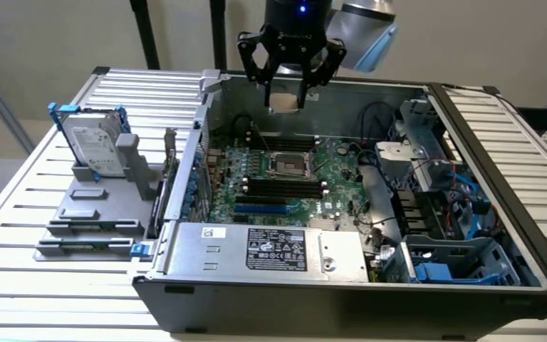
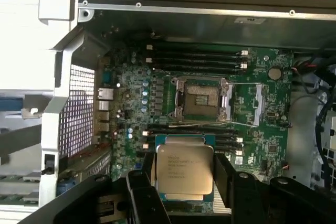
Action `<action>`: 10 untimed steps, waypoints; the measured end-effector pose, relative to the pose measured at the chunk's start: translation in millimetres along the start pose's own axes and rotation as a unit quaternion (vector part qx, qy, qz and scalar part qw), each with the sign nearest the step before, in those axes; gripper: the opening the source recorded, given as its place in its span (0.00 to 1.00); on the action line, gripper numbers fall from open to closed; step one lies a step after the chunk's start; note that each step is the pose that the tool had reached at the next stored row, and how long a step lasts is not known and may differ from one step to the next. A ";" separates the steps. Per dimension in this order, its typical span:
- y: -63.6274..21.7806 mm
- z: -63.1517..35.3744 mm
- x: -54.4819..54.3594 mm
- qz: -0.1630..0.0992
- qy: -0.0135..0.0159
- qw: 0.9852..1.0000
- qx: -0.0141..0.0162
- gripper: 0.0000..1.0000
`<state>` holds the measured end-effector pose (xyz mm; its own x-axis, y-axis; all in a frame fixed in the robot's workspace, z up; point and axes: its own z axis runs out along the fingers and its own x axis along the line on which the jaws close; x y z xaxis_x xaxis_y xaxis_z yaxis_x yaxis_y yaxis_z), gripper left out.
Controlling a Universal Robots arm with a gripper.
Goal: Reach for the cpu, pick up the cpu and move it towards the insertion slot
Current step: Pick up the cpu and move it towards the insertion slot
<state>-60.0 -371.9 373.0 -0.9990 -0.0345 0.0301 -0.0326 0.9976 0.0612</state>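
My gripper (image 1: 287, 96) hangs above the open computer case, near its back wall, shut on the cpu (image 1: 286, 100), a small flat square chip. In the wrist view the cpu (image 2: 184, 168) shows its shiny silver-grey top with printed text, held between the black fingers (image 2: 224, 176) on either side. The insertion slot (image 1: 290, 165) is a square socket with a silver frame and dark centre on the green motherboard, below and in front of the gripper. The wrist view has the insertion slot (image 2: 201, 98) just beyond the held cpu, with its metal frame open.
Long black memory slots (image 1: 283, 187) flank the socket. A power supply (image 1: 264, 249) fills the case front, cables and drive bays (image 1: 444, 206) the exterior view's right. A hard drive (image 1: 96, 146) stands in a grey holder (image 1: 102, 206) outside the case on the slatted table (image 1: 26, 214).
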 end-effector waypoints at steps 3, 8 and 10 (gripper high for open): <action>10.8 3.3 -6.9 0.000 0.000 1.000 0.001 0.54; 25.8 9.1 -15.0 0.000 0.000 1.000 0.002 0.54; 29.5 10.9 -17.4 0.001 0.000 1.000 0.002 0.54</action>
<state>-44.0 -341.2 363.4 -0.9990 -0.0328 0.0302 -0.0310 0.9979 0.0574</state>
